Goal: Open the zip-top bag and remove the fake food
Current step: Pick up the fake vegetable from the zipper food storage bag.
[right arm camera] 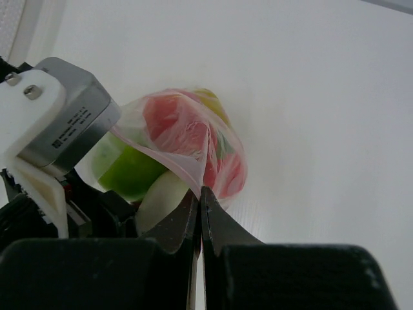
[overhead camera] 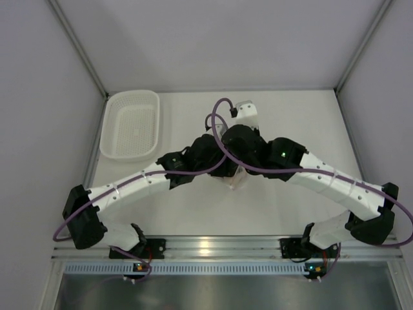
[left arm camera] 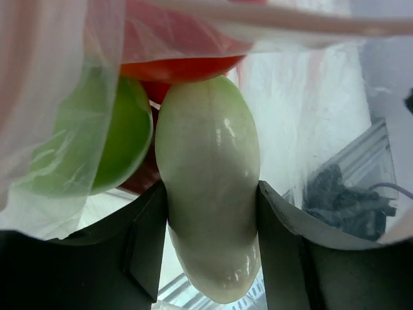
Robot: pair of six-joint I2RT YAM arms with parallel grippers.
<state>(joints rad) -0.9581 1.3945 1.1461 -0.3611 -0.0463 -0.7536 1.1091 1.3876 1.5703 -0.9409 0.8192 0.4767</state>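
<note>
The clear zip-top bag (right arm camera: 219, 148) with its pinkish zip strip hangs open between both grippers over the table's middle; in the top view only a bit of it (overhead camera: 237, 179) shows under the arms. My right gripper (right arm camera: 200, 192) is shut on the bag's zip edge. My left gripper (left arm camera: 213, 219) reaches into the bag mouth and is shut on the white radish (left arm camera: 208, 181). A green fruit (left arm camera: 110, 139) and a red fruit (left arm camera: 181, 58) lie in the bag behind the radish. The green fruit (right arm camera: 129, 171) and the red fruit (right arm camera: 174, 123) also show in the right wrist view.
A white perforated basket (overhead camera: 131, 124) stands at the back left of the white table (overhead camera: 303, 123). White walls enclose the table on three sides. The aluminium rail (overhead camera: 219, 245) runs along the near edge.
</note>
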